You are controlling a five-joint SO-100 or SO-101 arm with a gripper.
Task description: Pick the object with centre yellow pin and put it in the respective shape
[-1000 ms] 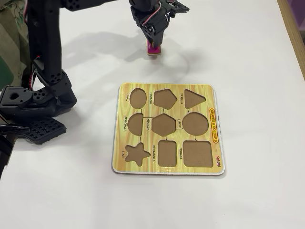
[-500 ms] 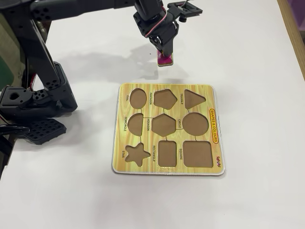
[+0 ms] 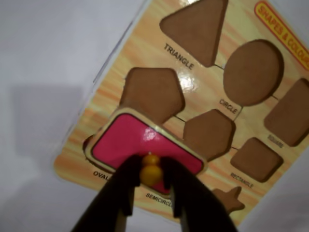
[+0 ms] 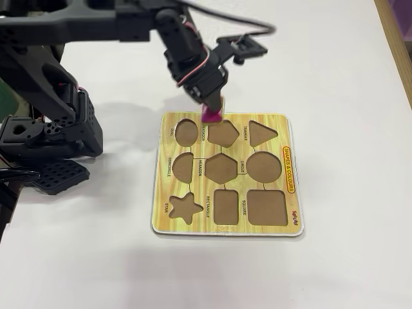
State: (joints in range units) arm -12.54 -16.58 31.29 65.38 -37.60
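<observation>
TRIANGLE, CIRCLE, RECTANGLE on puzzle board [image 3: 145, 53]

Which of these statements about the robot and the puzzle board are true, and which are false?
1. The fingers grip the pink piece by its yellow knob. True.
2. The pink piece already sits in the rectangle hole. False: it hangs over the board's far edge, near the oval and pentagon holes.
3. Every hole in the board is empty. True.
4. The star hole lies beside the triangle hole. False: they lie at opposite corners.
</observation>
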